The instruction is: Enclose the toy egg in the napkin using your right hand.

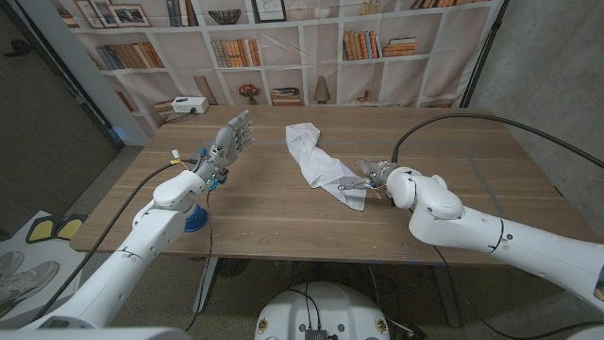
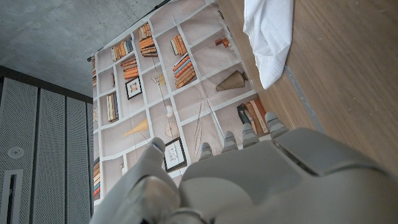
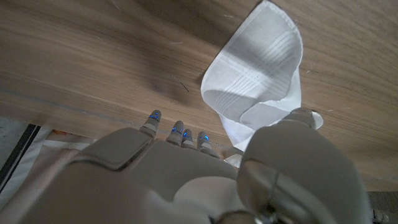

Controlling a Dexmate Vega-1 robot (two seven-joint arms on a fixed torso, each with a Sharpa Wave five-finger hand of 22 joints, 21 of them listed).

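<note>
A white napkin (image 1: 316, 162) lies crumpled in a long strip across the middle of the wooden table (image 1: 453, 151). My right hand (image 1: 376, 177) is at the strip's near end. In the right wrist view the thumb of my right hand (image 3: 205, 180) hovers over the near end of the napkin (image 3: 261, 68), and the cloth runs down between thumb and fingers. I cannot tell whether the toy egg lies under the cloth. My left hand (image 1: 231, 142) stands raised over the table's left part with fingers apart, holding nothing. The left wrist view shows my left hand (image 2: 249, 180) and the napkin's far end (image 2: 267, 37).
A small white box (image 1: 184, 106) sits at the table's far left corner. A bookshelf backdrop (image 1: 311, 38) hangs behind the table. A black cable (image 1: 444, 118) arcs over the right side. Bare wood lies to the right of the napkin and along the front edge.
</note>
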